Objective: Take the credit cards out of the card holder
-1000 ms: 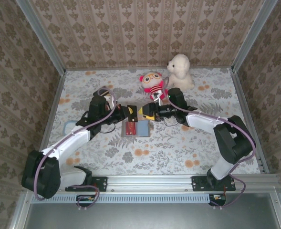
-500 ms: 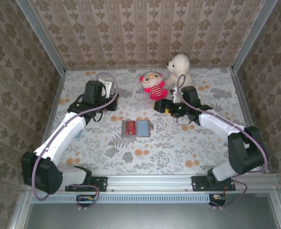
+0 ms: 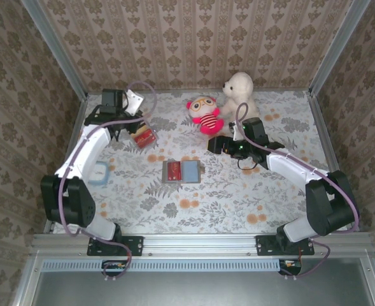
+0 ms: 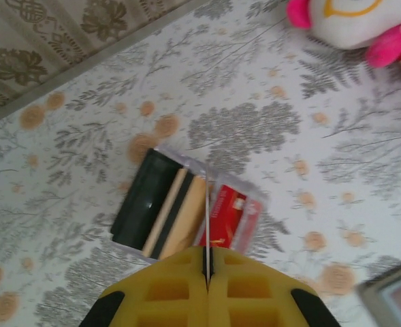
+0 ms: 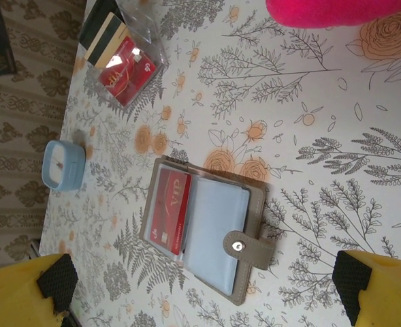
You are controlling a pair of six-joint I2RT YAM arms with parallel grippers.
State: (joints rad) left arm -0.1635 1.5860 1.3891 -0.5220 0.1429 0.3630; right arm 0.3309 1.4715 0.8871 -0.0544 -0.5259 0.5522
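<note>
Left fingers (image 4: pixel 207 289) shut tight, pinching what looks like a thin card (image 4: pixel 205 204) seen edge-on; colour can't tell. Directly under them is the card pile (image 4: pixel 186 214) on the bench (image 3: pixel 238 197): dark, gold-brown and red cards overlapping, apart from the fingers. Risk: the grip is only on a sliver of edge, so the card may twist or slip out early. Let go from up there, it could land on end, skid off the pile or knock the stack apart.

Right fingers (image 3: pixel 217 145) spread fully wide, holding nothing. Card holder (image 5: pixel 207 225) lies open and flat on the bench ahead of them, between the two tips in the wrist view, not touched. Red card (image 5: pixel 171 211) sits in the pocket on the leaf away from the snap tab (image 5: pixel 244 248); the other pocket looks empty. Task not finished, my read. Risk: nothing pins the holder, so a pull on the red card would likely drag the whole holder along. The flat card offers little edge to catch. Pink plush (image 3: pixel 204 115) is near the right fingers; a wide swing could bump it.
</note>
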